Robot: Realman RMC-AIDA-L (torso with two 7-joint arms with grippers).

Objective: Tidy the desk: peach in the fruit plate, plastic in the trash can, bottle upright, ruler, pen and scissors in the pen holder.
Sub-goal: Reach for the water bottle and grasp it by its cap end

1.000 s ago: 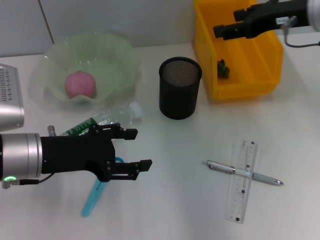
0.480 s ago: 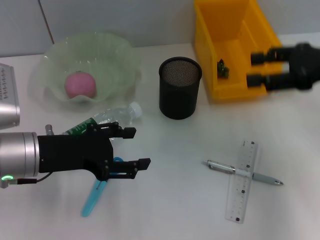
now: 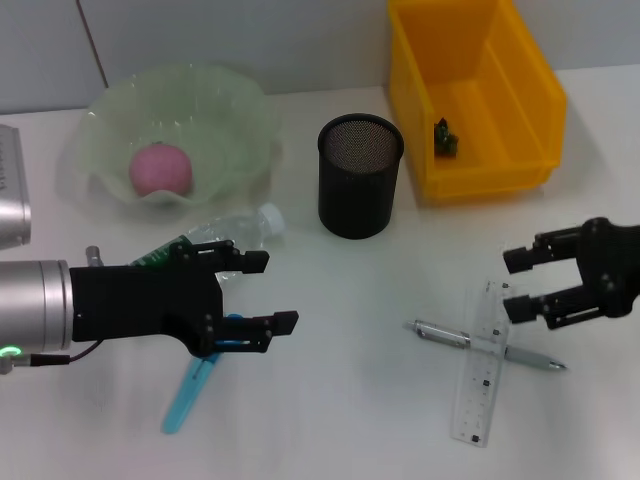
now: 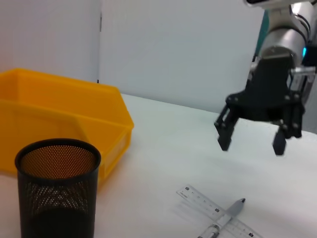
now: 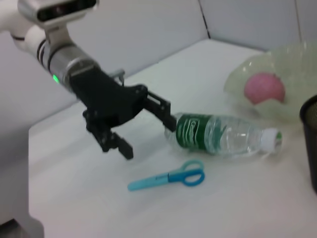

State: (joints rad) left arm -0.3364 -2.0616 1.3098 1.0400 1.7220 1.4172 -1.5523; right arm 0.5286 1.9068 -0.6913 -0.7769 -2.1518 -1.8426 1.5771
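Head view: my left gripper (image 3: 262, 292), jaws spread, sits at lower left over the blue scissors (image 3: 200, 375) and beside the lying bottle (image 3: 215, 238). My right gripper (image 3: 522, 283) (jaws apart, empty) hangs at right above the ruler (image 3: 484, 363) crossed by the pen (image 3: 485, 346). The peach (image 3: 160, 169) lies in the fruit plate (image 3: 240, 115), upper left.

Left wrist view: pen holder (image 4: 57, 191) at lower left.

Right wrist view: scissors flat at centre.
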